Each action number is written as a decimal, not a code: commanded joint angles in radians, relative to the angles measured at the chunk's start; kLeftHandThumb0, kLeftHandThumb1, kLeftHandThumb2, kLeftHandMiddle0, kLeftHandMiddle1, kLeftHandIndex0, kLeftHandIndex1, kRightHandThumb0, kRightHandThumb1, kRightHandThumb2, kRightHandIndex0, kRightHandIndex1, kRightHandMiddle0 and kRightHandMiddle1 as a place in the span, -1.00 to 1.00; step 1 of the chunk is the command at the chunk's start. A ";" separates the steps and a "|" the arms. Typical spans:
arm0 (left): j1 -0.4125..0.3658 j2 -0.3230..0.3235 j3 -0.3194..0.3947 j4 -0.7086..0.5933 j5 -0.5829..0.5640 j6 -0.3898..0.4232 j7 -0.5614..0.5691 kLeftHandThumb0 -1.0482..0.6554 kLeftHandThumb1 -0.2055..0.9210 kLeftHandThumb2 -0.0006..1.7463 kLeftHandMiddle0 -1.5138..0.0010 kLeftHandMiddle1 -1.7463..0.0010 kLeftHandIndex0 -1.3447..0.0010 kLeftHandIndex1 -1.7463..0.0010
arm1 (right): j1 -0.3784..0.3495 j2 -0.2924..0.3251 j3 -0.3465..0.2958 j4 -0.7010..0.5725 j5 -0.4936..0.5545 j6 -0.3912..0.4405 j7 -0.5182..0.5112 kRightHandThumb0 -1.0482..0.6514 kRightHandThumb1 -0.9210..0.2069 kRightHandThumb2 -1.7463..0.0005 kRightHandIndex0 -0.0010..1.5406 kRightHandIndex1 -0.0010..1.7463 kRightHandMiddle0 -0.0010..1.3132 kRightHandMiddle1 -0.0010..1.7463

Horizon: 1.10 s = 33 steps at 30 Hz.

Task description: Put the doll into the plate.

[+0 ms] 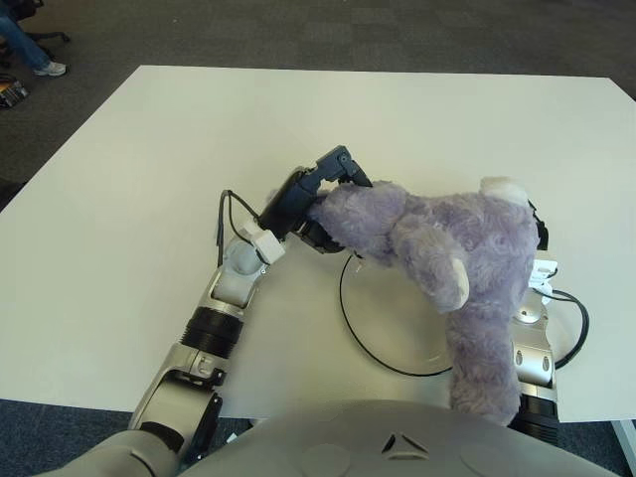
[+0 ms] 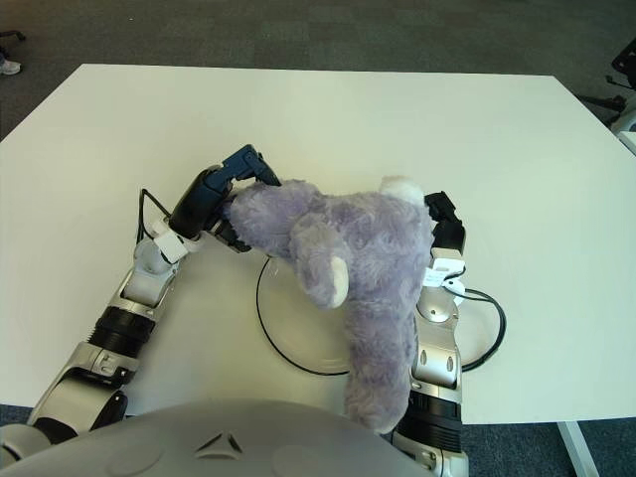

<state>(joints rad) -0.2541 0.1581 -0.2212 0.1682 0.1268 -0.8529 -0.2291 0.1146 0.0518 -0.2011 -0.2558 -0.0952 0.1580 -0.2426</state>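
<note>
Where the grey rounded torso shell [image 1: 328, 442] of the robot fills the bottom edge of both views, the two forearms reach forward over the white rectangular surface [image 1: 129, 189]. Nearest on the right, the silver-and-black right forearm [image 2: 437, 348] runs up beside a long limb of the fuzzy lavender plush doll [image 1: 437, 258], which hangs down in front of it toward the near edge. Just beyond, the white round plate with a thin black rim [image 1: 383, 318] lies flat on the surface, its far right part covered by the doll, whose body is held above the plate rather than lying in it — a paler patch [image 1: 457, 283] shows on its near side and a white tuft [image 1: 502, 187] at its far right end. The right robot hand [image 2: 444, 224] shows only as dark parts at the doll's right side, beside the tuft; whether its fingers are closed on the plush cannot be told. On the left, the left robot hand [image 1: 318, 204] is clenched on the doll's left end, one dark blue finger [image 1: 338, 164] curled over the top of the plush and others pressed in beneath it. A black cable [image 1: 224, 214] loops by the left wrist. Farther off, dark grey carpet [image 1: 348, 30] surrounds the surface.
</note>
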 commanded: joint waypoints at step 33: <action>-0.034 0.099 -0.015 0.039 -0.006 -0.100 -0.116 -0.79 0.69 -0.39 0.55 0.08 0.99 -0.30 | 0.011 -0.005 0.003 -0.040 -0.006 0.036 -0.002 -0.29 -0.12 -0.35 0.42 1.00 -0.20 1.00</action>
<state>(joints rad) -0.2638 0.2543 -0.2393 0.1850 0.1102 -0.9174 -0.3504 0.1228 0.0519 -0.1984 -0.2820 -0.0961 0.1827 -0.2424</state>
